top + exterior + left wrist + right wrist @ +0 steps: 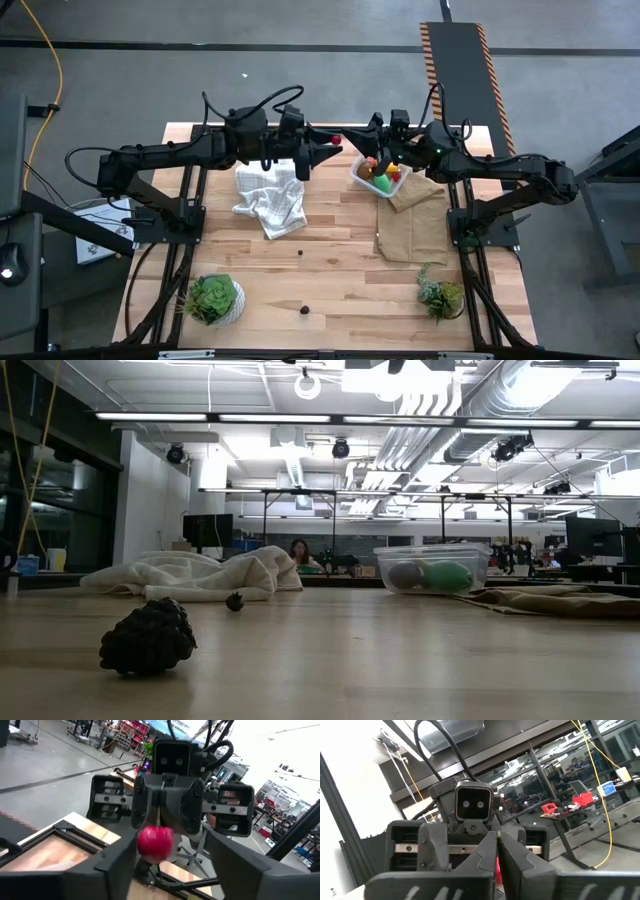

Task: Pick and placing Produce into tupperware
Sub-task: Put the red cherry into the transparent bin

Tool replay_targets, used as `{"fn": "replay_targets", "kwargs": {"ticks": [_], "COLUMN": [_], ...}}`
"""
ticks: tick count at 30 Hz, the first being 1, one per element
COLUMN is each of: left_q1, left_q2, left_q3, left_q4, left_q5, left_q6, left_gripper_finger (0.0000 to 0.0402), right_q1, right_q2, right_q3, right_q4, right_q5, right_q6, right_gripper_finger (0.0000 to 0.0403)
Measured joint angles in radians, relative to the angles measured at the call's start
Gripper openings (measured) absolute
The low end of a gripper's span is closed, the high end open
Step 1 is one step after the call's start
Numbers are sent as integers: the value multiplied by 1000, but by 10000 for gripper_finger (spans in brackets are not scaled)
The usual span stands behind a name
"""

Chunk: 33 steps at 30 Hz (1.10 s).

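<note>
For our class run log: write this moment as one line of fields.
phase: handover above table | left gripper: open | red berry: between grippers | right gripper: shut on it | tupperware: holds produce

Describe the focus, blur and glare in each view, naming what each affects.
Low view: the dark berry up close looks soft, and bright ceiling lights glare above the tupperware. Left wrist view: the red berry is blurred, with washed-out brightness behind. Right wrist view: window glare at the upper left, with the left gripper dark against it. High view: even light.
</note>
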Motion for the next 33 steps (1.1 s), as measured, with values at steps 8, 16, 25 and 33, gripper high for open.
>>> {"fn": "replay_targets", "kwargs": {"ticks": [8, 16, 25, 33], "left_q1": [42, 124, 131, 131], "left_q2": [-13, -51, -55, -65], "left_q3": [0, 1, 0, 0], "left_q4": [-126, -307, -456, -479], "left_q5": [10, 144, 260, 342], "left_q6": [-10, -37, -4, 30], "left_gripper_finger": [313, 306, 258, 222], "right_q1": [-26, -73, -152, -220], "right_q2": [-1, -18, -23, -23], "right_q3": [0, -1, -1, -1], "right_q4": [-12, -77, -180, -417], "right_q5": [20, 36, 49, 41], "right_q6": [-2, 6, 32, 51], "right_gripper_finger": [0, 0, 0, 0]}}
